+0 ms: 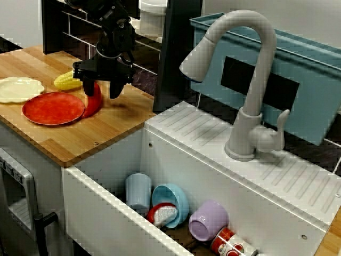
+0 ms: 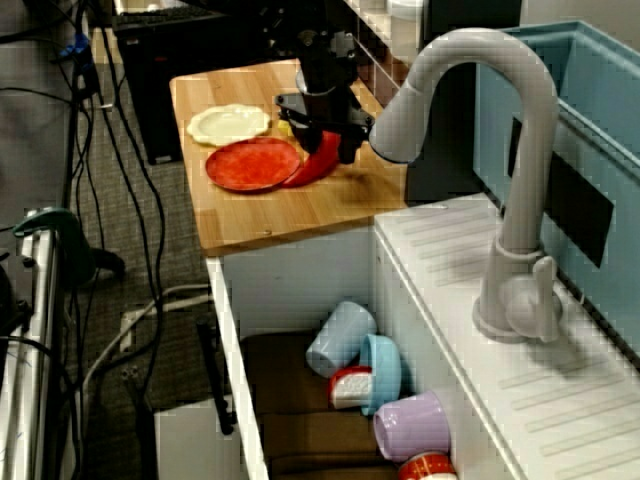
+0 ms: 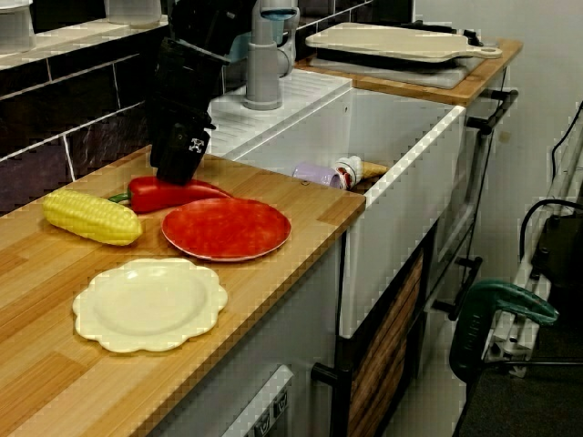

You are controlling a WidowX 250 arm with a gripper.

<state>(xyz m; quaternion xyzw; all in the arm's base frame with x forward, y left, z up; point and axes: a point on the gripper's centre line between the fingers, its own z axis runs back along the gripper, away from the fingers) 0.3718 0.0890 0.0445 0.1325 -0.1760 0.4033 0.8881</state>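
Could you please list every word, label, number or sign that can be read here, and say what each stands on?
No word or number can be read.
White sign on the gripper: a small pattern, too blurred to read.
Print on the red and white can in the sink: too small to read.
Marks on the appliance front: too blurred to read.

Three outside views, front and both ends, share counter (image 1: 117, 124) and sink (image 1: 181, 154).
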